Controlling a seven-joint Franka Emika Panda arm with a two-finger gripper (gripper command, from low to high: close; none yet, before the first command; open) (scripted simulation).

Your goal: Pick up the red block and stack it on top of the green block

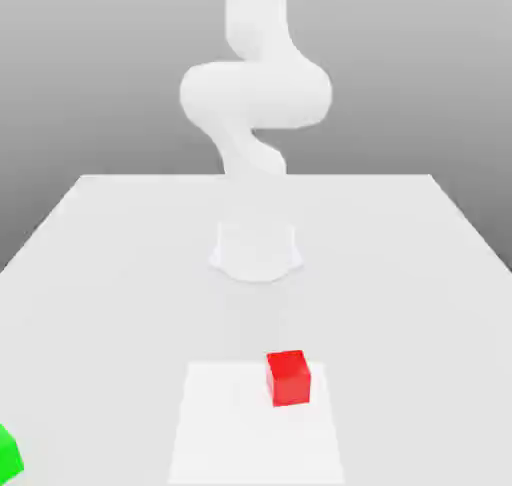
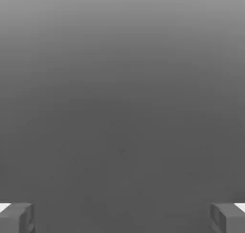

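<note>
A plain grey backdrop surrounds a pale table (image 1: 120, 274), with the white arm (image 1: 255, 94) rising from its base at the far side in the exterior view. The red block (image 1: 289, 378) rests on a lighter square patch near the front edge; the green block (image 1: 8, 454) lies well apart, cut off at the exterior view's left. In the hand view the gripper (image 2: 122, 217) is spread wide with nothing between its fingertips (image 2: 16, 217), and neither block appears there. Judged from this, no part of the task is done: approach, grasp, carry and stacking all remain.
</note>
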